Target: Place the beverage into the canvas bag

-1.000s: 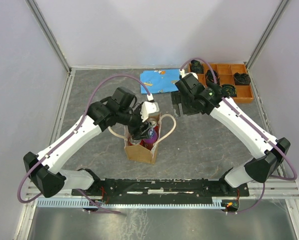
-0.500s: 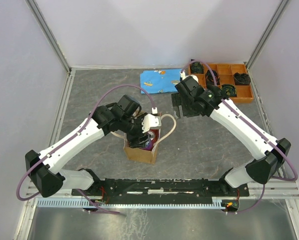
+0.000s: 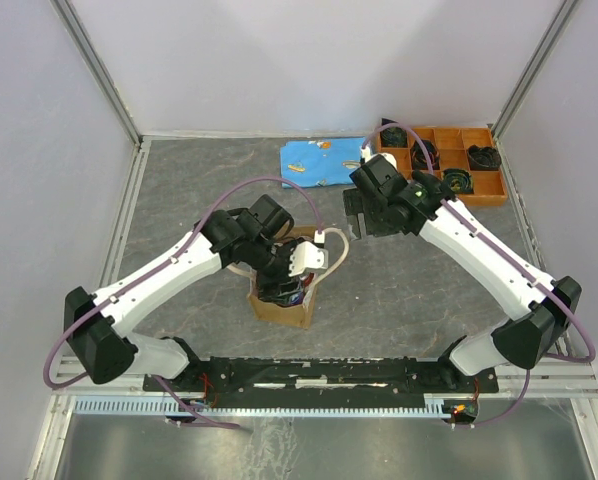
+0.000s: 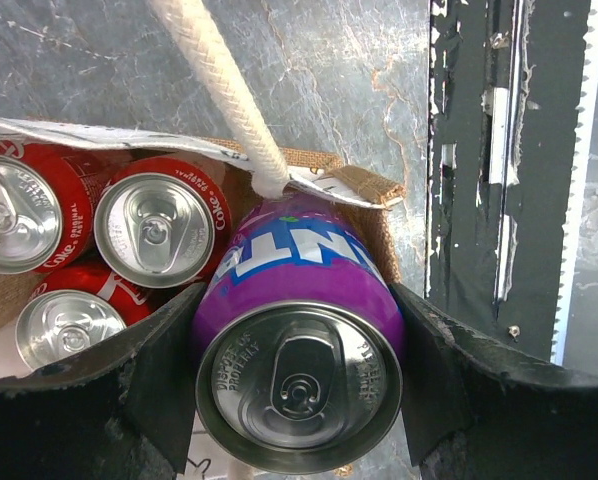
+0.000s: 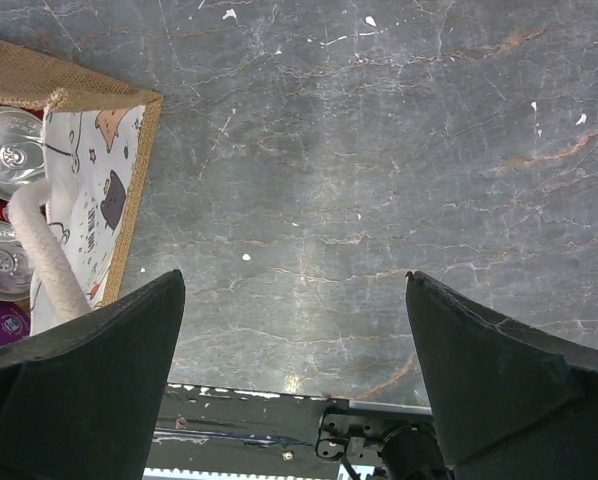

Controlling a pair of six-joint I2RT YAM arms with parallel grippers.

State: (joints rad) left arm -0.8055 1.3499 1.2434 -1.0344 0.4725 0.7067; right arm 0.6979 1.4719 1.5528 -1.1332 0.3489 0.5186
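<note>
The canvas bag [image 3: 280,305] stands upright on the table in front of the arm bases, tan sides and cream handles [image 3: 340,250]. My left gripper [image 3: 291,278] reaches down into its mouth, shut on a purple beverage can [image 4: 299,340], which is held high at the bag's near corner. Three red cola cans [image 4: 159,225] stand inside beside it. A cream rope handle [image 4: 224,85] crosses above the can. My right gripper [image 3: 364,215] is open and empty over bare table right of the bag; its view shows the bag's edge [image 5: 99,200] at the left.
A blue cloth [image 3: 314,162] lies at the back centre. An orange compartment tray [image 3: 487,192] with black parts stands at the back right. The black base rail [image 3: 329,375] runs along the near edge. Pale walls enclose the table.
My left gripper has moved down and toward the near edge with the purple can, from above the bag's mouth into the bag. The right arm has barely moved.
</note>
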